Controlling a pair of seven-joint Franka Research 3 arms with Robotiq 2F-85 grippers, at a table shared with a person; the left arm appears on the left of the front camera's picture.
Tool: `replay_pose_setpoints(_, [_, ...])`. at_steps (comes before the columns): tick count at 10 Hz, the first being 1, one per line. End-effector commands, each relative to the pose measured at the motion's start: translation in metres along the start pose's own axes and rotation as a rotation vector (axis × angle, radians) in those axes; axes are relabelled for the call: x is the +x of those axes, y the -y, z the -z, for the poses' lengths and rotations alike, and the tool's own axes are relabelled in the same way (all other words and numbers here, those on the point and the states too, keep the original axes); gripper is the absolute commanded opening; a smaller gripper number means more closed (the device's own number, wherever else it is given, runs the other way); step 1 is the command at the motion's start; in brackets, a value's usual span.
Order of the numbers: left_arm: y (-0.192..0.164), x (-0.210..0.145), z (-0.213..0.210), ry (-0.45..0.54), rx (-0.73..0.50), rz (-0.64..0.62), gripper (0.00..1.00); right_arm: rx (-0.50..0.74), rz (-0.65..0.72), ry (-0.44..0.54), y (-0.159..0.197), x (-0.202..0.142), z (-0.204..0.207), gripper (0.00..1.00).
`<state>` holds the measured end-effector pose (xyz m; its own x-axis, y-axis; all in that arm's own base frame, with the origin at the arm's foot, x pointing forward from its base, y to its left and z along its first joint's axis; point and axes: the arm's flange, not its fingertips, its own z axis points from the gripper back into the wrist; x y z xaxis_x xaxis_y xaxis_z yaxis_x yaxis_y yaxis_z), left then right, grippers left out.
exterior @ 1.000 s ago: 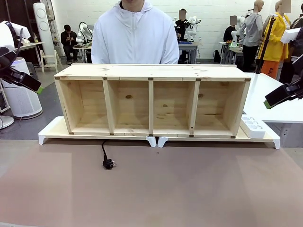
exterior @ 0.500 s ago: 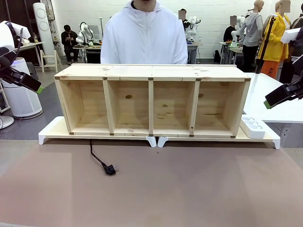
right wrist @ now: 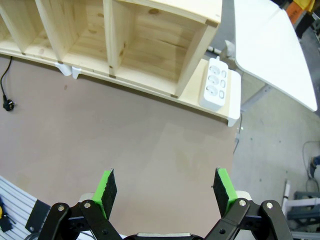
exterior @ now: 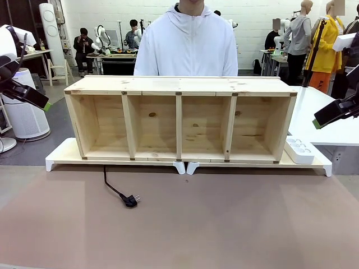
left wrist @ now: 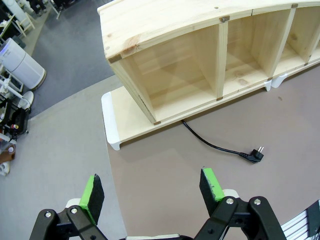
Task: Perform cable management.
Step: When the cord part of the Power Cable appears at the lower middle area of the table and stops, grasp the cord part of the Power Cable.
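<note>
Cable (exterior: 112, 187): lies loose on the mat (exterior: 235, 224), out in front of the shelf (exterior: 179, 85). Comes out from under the riser (exterior: 60, 154) below the leftmost compartment, bends toward the robot's right and ends in a plug (exterior: 130, 200), pins pointing right. Rests flat, touching neither gripper and well apart from both.

Left gripper (left wrist: 152, 187): hangs above the left part of the mat, off the shelf's left end, looking down on that end and on the plug beyond. Jaws spread wide, green pads (left wrist: 92, 192) far apart, with only bare mat between them and nothing held.

Right gripper (right wrist: 167, 187): hangs above the right part of the mat, in front of the shelf's right end. Jaws likewise spread wide, gripping nothing.

Strip (right wrist: 216, 84): sits on the riser's right end, just beside the shelf's right wall, sockets up.

Shelf: pale wood, four open compartments facing the robot, standing on the white-footed riser.

Person (exterior: 188, 45) in a white hooded top: stands at the far side, right behind the shelf.
</note>
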<state>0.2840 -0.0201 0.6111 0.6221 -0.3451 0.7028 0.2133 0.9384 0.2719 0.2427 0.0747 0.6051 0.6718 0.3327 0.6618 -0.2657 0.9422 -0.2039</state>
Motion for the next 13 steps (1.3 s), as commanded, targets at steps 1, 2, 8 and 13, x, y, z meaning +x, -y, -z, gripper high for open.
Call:
replay_pose_setpoints(1, [0.001,0.002,0.001,0.008,0.008,0.004,1.00,0.001,-0.009,0.003,0.000,0.002,0.002,1.00])
replay_pose_setpoints(2, [0.001,0.002,0.001,0.008,0.008,0.004,1.00,0.001,-0.009,0.003,0.000,0.002,0.002,1.00])
replay_pose_setpoints(8, [0.001,0.002,0.001,0.008,0.008,0.004,1.00,0.104,-0.103,-0.055,-0.011,0.038,0.025,1.00])
replay_pose_setpoints(13, [0.001,0.002,0.001,0.008,0.008,0.004,1.00,0.284,-0.327,-0.122,-0.063,0.110,0.075,1.00])
